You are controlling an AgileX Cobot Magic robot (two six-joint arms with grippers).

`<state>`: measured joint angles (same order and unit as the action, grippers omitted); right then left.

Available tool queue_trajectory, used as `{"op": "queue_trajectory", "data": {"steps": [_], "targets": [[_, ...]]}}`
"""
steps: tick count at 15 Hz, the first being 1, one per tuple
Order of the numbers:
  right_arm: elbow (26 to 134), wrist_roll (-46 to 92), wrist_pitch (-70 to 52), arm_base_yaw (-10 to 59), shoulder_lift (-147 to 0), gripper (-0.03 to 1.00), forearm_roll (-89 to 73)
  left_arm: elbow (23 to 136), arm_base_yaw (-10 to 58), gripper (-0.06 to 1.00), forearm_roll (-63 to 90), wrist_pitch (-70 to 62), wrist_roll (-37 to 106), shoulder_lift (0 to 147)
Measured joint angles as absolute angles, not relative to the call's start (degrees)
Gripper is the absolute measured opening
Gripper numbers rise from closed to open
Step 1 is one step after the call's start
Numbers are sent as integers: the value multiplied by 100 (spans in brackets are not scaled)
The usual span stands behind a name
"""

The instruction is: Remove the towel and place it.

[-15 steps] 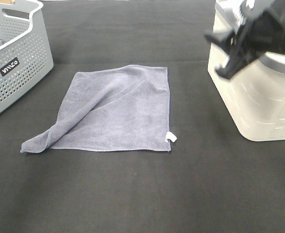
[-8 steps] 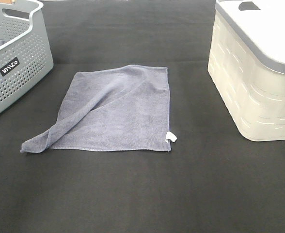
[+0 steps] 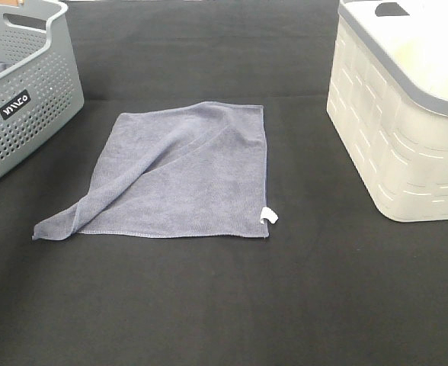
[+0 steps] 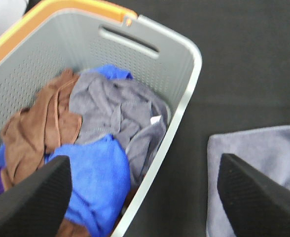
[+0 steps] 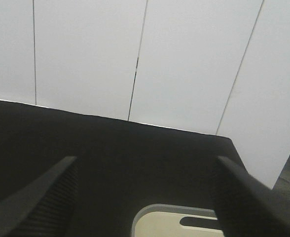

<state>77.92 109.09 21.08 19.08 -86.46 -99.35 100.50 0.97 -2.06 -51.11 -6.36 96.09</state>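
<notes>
The high exterior camera looks down across the black desk [image 3: 224, 305] from the front. The left wrist camera faces steeply down, close over the grey basket [image 4: 184, 106], which both views share along with the towel [image 3: 186, 171]. The right wrist camera looks nearly level toward the white wall [image 5: 135, 54], catching the cream bin [image 5: 179, 224] rim.

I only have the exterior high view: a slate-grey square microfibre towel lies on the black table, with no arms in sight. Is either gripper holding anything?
Observer: No. The left gripper is open and empty in its wrist view.
Operator: And the right one?
Observer: The right gripper is open and empty too; its camera sees the rim of the cream plastic bin past its fingers.
Operator: What is inside the grey perforated plastic basket?
Observer: Crumpled cloths: a brown cloth, a blue cloth and a grey cloth.
</notes>
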Motion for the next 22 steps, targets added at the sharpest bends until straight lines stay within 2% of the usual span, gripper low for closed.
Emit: {"op": "queue_trajectory", "data": {"steps": [2,5,7,11,12,13,14,17,18,20,22], "targets": [[7809,10697,2074,1908,-8646,73,-9935,10107,11,76,-109,-5271,-596,9614],[7809,10577,-1123,1902,-8715,73,-9631,10124,-29,76,-34,-5604,-367,9614],[7809,9666,-2057,1902,-8715,70,-8531,10130,-29,76,-46,-5718,-344,9614],[8577,3392,-3587,1902,-9024,69,-2315,10130,-29,76,-46,-5884,-286,9614],[8927,2275,-4137,1902,-9156,69,-1163,10130,-29,76,-46,-5942,-264,9614],[9064,1937,-4366,1902,-9207,69,-814,10130,-29,76,-46,-6073,-223,9614],[9557,1014,-5237,1879,-9385,69,-63,10130,-29,76,-46,-6182,-206,9614],[10038,556,-6217,1662,-9574,69,126,10130,-29,76,-46,-6681,-103,9614],[10136,504,-6589,1352,-9586,69,57,10130,-29,76,-46,-6853,-69,9614],[10136,498,-6910,917,-9586,69,0,10130,-29,76,-166,-6939,-63,9603],[10136,498,-6961,831,-9580,69,29,10130,-29,76,-269,-6950,-63,9563]]}}
